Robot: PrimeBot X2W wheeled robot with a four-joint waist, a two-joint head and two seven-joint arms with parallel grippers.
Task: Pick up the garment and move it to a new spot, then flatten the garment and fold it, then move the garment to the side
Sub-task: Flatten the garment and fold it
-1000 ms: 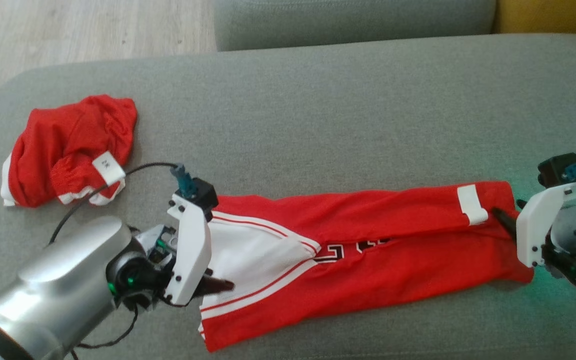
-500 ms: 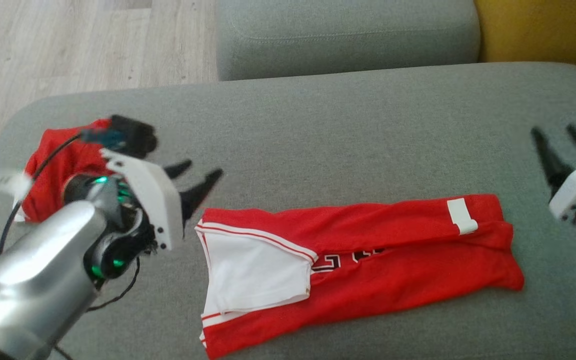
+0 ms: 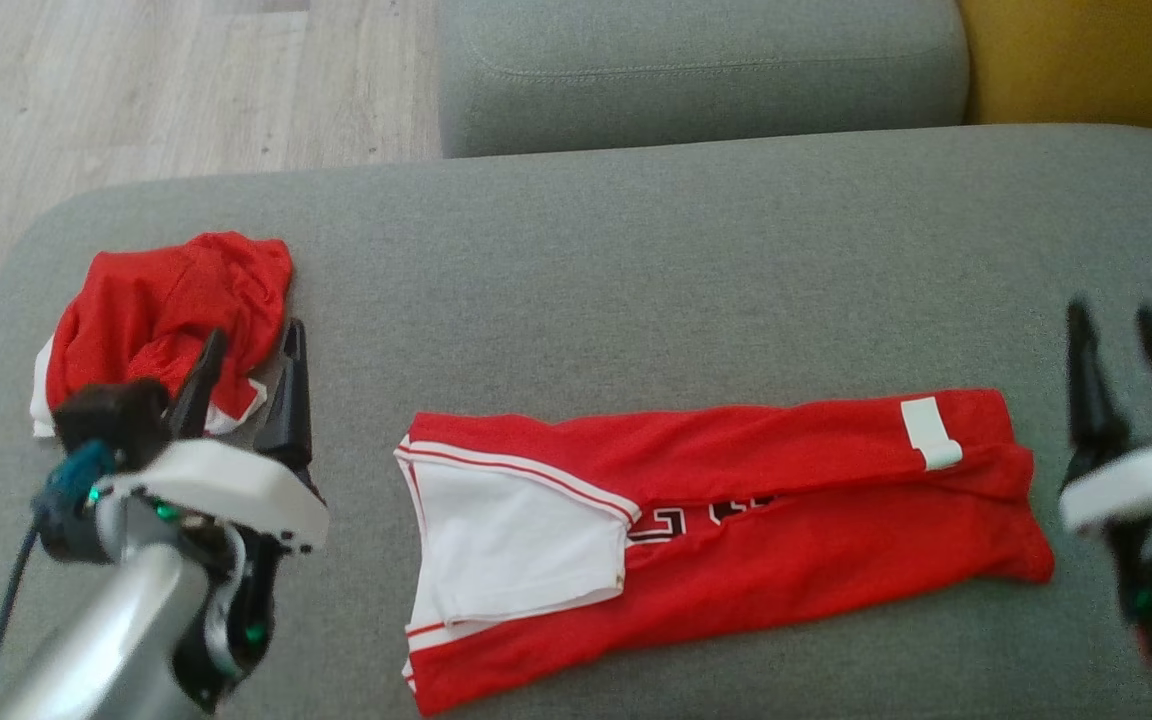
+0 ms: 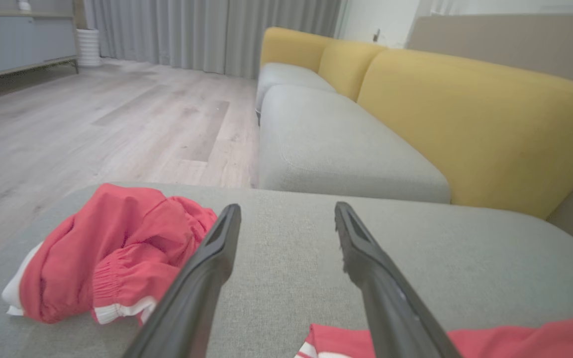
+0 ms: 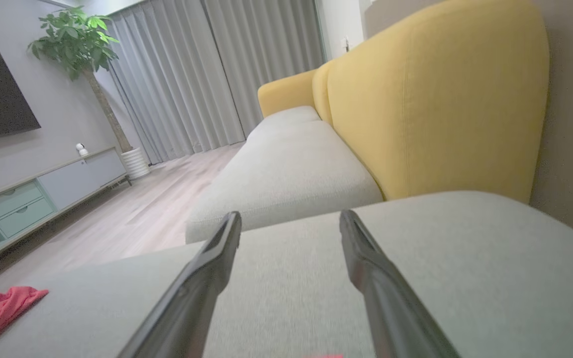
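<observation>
Garment [image 3: 726, 530] flat; left gripper [image 3: 248, 342], right gripper [image 3: 1116, 318] upright (empty, spread).

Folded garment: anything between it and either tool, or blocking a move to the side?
Nothing visible stands between the folded garment and either tool. The left tool and right tool hang open off its two ends, over bare cushion. A crumpled red garment occupies the cushion's left corner; the way right is bare cushion.

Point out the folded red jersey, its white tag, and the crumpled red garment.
folded red jersey [image 3: 786, 540]: head view, on its red lower layer.
white tag [image 3: 931, 432]: head view, middle of the tag.
crumpled red garment [image 3: 146, 310]: head view, on its bunched red middle.
</observation>
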